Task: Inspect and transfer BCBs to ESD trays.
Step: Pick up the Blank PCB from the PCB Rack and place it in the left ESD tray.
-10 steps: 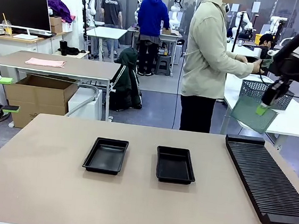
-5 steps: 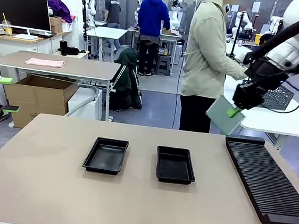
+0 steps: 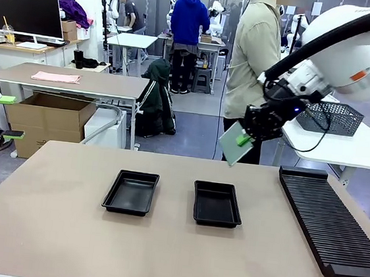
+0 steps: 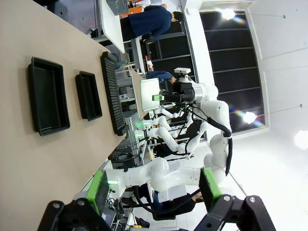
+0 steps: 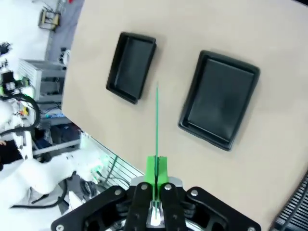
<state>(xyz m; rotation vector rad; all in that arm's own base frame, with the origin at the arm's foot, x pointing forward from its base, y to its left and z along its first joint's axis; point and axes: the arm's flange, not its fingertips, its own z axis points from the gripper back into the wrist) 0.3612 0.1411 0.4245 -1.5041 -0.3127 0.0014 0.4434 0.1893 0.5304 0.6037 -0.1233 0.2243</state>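
Looking across the table in the front view, you see the right gripper clamped on a pale green BCB. It holds the board tilted in the air beyond the far edge, above and behind the right-hand ESD tray. The left-hand ESD tray lies beside that one, apart from it, and the slotted rack sits at the right. A second ago that gripper held the board far out to the right by the mesh basket; it has since swung left, in front of the person.

In the left wrist view, your left gripper stands wide open with nothing between its green pads.

In the right wrist view, the right gripper's jaws pinch the BCB edge-on, a thin green line over the bare table between the two trays.
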